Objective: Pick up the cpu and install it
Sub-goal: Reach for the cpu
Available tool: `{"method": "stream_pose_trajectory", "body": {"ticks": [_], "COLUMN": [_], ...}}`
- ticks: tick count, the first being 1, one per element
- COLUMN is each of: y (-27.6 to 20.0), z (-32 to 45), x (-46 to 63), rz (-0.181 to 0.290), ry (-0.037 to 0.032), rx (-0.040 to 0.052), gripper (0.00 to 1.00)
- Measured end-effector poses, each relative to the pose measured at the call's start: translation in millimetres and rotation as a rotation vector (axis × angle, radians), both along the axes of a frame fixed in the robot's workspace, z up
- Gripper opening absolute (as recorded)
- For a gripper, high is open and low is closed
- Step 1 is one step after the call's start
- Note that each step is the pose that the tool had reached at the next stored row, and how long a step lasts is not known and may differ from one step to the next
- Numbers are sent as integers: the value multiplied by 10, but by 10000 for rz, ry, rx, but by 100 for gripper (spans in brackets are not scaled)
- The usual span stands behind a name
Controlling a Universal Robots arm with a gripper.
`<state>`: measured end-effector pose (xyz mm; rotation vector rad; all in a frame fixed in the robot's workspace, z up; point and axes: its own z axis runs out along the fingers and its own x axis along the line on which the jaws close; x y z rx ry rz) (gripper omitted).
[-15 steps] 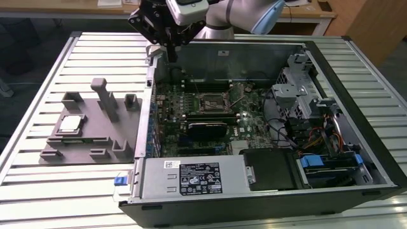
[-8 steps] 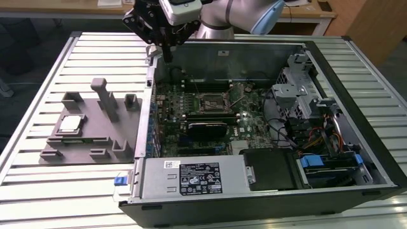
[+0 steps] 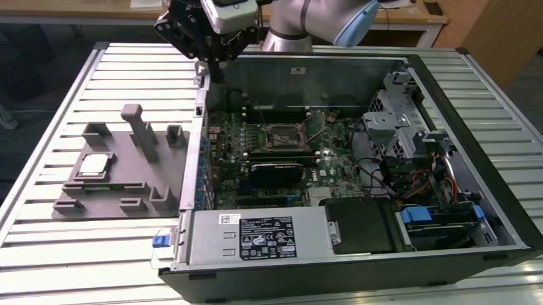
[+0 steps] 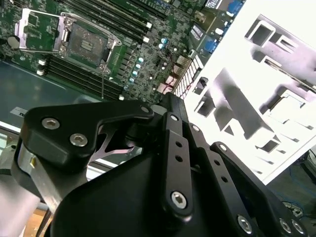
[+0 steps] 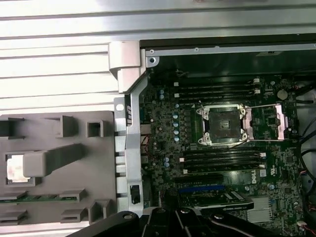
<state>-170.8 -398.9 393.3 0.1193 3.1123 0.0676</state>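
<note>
You were at the opening step: the pick-up had not yet been made. Your gripper [image 3: 213,57] hung high above the far corner of the computer case [image 3: 357,276], on the exterior view's left, near the worktop's [image 3: 68,254] far edge. It was fully shut, and it had no hold of the cpu. The cpu [image 3: 93,164] lay flat in a square pocket of the grey fixture [image 3: 144,175], which sat toward the worktop's edge on the exterior view's left, just beside the case wall. In the first wrist view an upright block [image 5: 37,163] of the fixture covered part of the cpu [image 5: 15,168]. So I judge the pick-up called for a square descent over the chip, clear of that block and of the case wall. A thin green board [image 5: 29,197] lay in another of the fixture's slots, and its other pockets looked bare. The case lay open on its side over the middle of the worktop, holding the motherboard [image 3: 331,162]. At the board's centre the socket [image 5: 223,124] stood empty with its metal frame [image 5: 269,121] swung back. A labelled power supply box [image 3: 254,238] filled the case's near side.
</note>
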Motion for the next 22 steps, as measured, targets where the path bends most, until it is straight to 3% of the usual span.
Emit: {"method": "stream_pose_trajectory", "body": {"ticks": [22], "y": [0], "z": [-1], "x": [-221], "rz": [-5], "ry": [0], "rx": [0], "gripper": [11]}}
